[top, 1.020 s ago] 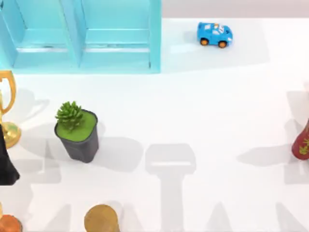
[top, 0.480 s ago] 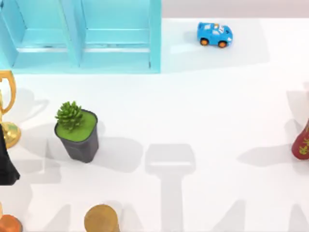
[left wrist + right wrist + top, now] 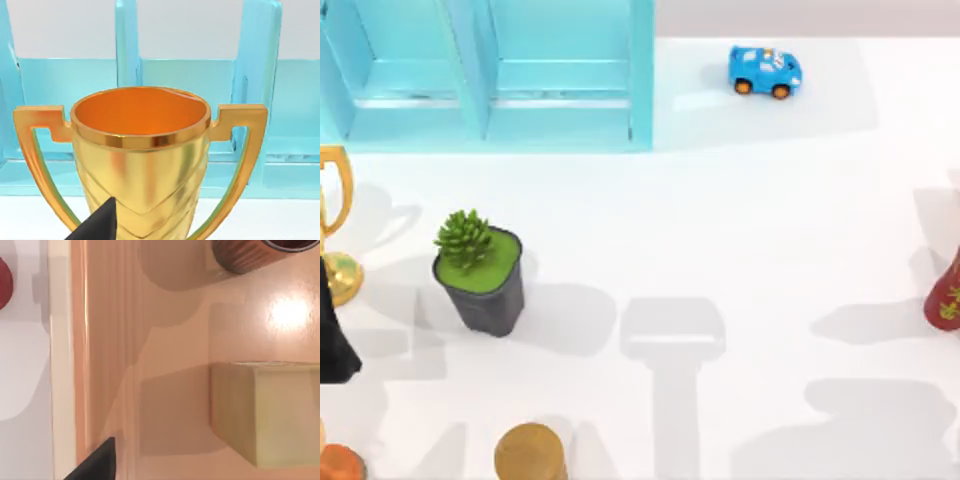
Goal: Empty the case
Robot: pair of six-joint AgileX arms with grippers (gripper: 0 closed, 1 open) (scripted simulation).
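Nearest us on the table [image 3: 740, 230], a round brass-coloured object [image 3: 530, 453] sits at the near edge, with an orange one [image 3: 338, 465] in the near-left corner. Our left hand [image 3: 332, 335] shows as a dark shape at the left edge, just beside the gold trophy [image 3: 140, 165], which its wrist view faces close up; we cannot tell whether it is clenched or released. Right of that stands the potted succulent [image 3: 478, 270]. A red vase [image 3: 946, 295] is at the right edge. Our right wrist view looks onto a wooden surface [image 3: 165, 365] with a tan block [image 3: 267, 412]; that hand's state we cannot tell. Farthest, the turquoise case [image 3: 490, 75] stands at the far left, both compartments bare, and a blue toy car [image 3: 764, 71] sits well right of it.
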